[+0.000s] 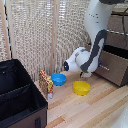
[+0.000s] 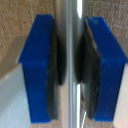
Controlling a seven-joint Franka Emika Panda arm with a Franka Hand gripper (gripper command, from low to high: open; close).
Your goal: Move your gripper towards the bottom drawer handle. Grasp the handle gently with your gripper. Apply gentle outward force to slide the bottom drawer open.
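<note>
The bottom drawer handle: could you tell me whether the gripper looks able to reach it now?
Probably yes: the handle lies between the gripper jaws, apparently touching both pads, with nothing else between.

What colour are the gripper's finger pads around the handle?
Bright blue fingers with dark inner pads, closed on the silver handle; clearest in the wrist view.

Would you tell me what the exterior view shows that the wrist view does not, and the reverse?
Only the exterior view shows the arm, the blue bowl, the yellow bowl and the black fabric box. Only the wrist view shows the claw up close, its dark pads pressed on the bottom drawer handle. Both show beige woven material behind.
</note>
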